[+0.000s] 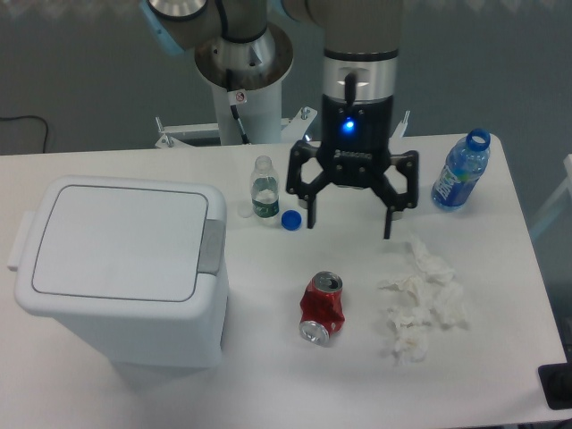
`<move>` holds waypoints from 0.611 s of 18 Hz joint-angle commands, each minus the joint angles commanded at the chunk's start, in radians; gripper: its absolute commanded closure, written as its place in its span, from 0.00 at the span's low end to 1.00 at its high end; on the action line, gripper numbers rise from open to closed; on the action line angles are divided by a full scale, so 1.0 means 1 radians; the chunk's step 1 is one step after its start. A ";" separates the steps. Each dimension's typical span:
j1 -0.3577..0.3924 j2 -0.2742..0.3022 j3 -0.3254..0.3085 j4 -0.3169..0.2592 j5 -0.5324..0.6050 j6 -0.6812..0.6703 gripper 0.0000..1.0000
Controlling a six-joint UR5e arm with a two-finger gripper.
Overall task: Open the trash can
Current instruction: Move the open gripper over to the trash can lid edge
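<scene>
I see the arm coming down from the far edge of the view, its wrist tilted well off straight down. The gripper [350,222] hangs right of centre with both black fingers [310,213] spread wide and nothing between them. A blue light glows on the gripper body (just below the silver wrist collar). The arm's pale base column stands farther back to the left.

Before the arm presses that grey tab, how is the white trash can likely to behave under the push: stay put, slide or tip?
The trash can looks like thin plastic, so probably light. Its base looks broad, so tipping seems unlikely. The grey tab sits on the lid's right edge; a downward press should hold it steady, a sideways one might slide it. The gripper is open, apart from it.
</scene>
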 joint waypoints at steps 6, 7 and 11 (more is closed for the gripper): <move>-0.061 -0.011 -0.002 0.008 0.000 -0.055 0.00; -0.066 -0.012 0.000 0.009 0.000 -0.055 0.00; -0.094 -0.021 -0.002 0.014 0.000 -0.055 0.00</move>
